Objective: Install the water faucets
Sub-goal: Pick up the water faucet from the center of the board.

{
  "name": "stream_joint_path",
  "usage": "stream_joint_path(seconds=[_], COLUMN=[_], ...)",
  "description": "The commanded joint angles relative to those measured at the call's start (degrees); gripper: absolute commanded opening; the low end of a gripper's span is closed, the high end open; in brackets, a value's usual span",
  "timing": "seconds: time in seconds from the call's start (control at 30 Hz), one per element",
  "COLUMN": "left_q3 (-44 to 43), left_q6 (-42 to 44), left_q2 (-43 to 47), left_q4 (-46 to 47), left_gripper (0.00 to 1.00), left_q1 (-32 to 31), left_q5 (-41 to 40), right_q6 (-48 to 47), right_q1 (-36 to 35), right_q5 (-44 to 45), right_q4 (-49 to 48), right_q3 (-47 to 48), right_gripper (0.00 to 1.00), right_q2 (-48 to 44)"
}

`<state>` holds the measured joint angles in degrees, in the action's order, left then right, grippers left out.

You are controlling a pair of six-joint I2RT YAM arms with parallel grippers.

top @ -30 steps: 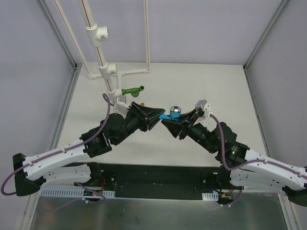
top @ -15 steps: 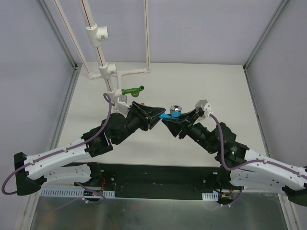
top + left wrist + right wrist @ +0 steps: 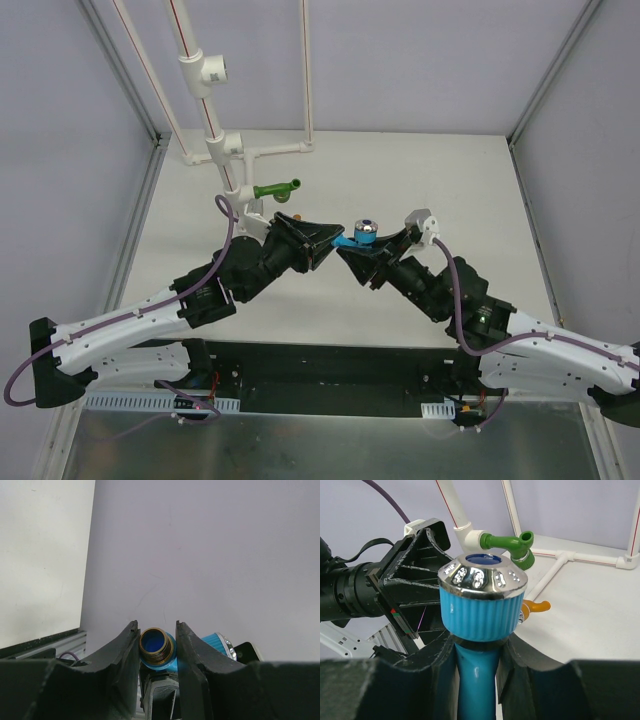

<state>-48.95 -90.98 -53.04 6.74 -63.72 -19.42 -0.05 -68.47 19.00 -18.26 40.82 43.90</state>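
Note:
The light blue faucet (image 3: 352, 241) hangs above the table's middle, held between both grippers. My right gripper (image 3: 358, 252) is shut on its blue stem (image 3: 476, 665) just under the ribbed knob with the shiny cap (image 3: 481, 575). My left gripper (image 3: 332, 240) is closed around its brass threaded end (image 3: 156, 647), both fingers touching it. The green faucet (image 3: 277, 189) sits in a white pipe tee; it also shows in the right wrist view (image 3: 512, 542). The orange faucet (image 3: 538, 606) sits in the pipe frame behind the knob, mostly hidden in the top view (image 3: 238, 204).
A white pipe frame with red stripes and tee fittings (image 3: 215, 140) stands at the back left. More pipe runs lie flat on the table (image 3: 555, 567). Grey walls enclose the table on the left, back and right.
The right arm's wrist and elbow have shifted slightly to the left. The blue faucet and both grippers stay at the same spot.

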Motion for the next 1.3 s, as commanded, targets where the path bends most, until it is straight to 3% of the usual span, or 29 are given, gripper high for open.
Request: stream_joint_path(seconds=[0.0,0.2,0.33,0.67,1.27], left_q3=[-0.45,-1.32,-2.38,-2.99,-1.41], left_q6=[0.10,1.42,2.21,2.74,1.95], left_q2=[2.23,2.67,2.41,1.97,1.09], left_q4=[2.49,2.22,2.05,2.05,1.43], left_gripper=[0.00,0.00,0.28,0.55,0.57], left_q1=[-1.75,-1.76,-1.75,-1.75,-1.75], left_q5=[3.42,2.72,2.63,2.72,1.75], right_q6=[-2.84,-1.71,-1.18,-0.04,-1.62], right_q1=[1.58,1.50,1.58,1.67,1.67], right_q5=[10.96,7.64,5.78,4.90,-0.45], right_q4=[-2.31,-2.13,-2.04,-0.64,2.18], right_q3=[0.05,-1.70,-2.67,-4.25,-0.22], right_gripper=[0.00,0.00,0.00,0.00,0.00], right_q2=[0.31,-0.22,-0.39,-1.62,-7.95])
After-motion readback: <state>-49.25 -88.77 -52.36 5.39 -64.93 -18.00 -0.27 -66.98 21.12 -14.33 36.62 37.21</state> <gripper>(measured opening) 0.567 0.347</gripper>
